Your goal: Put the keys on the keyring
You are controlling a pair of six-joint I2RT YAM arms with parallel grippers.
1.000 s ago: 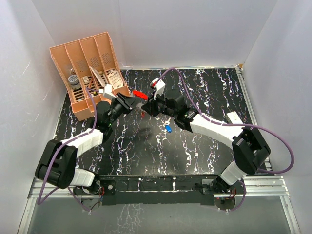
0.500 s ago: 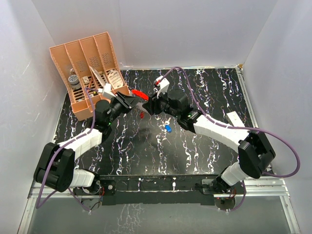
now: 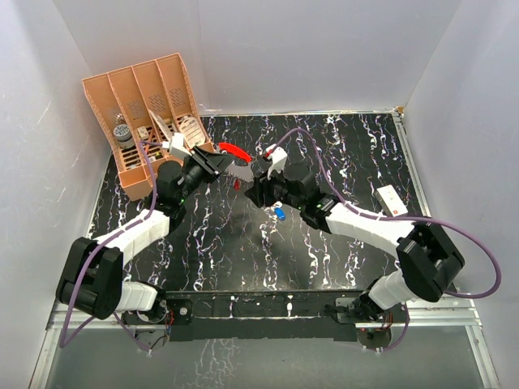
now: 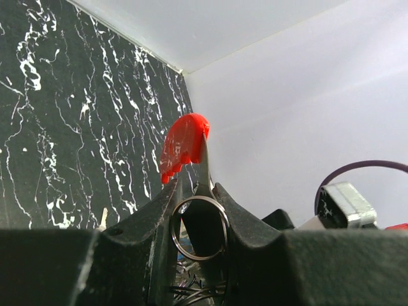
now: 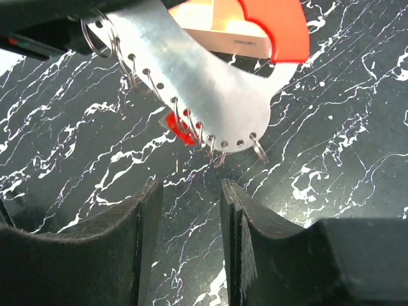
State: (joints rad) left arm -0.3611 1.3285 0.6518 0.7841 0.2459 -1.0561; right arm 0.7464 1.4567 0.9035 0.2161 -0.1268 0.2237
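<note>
so the left gripper [image 4: 197, 191] was clamped on the keyring [image 4: 185, 143], tilting its grey tag [image 5: 191, 83] up off the counter [image 3: 349, 146] for access, right gripper [image 5: 190, 191] hung empty and half-open right next to it, red key [image 5: 179, 125] seemingly dangling there, blue key [image 3: 279, 213] lying loose on the counter nearby

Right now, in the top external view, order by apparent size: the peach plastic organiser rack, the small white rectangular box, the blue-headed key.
Largest: peach plastic organiser rack
Then: small white rectangular box
Smallest: blue-headed key
</note>
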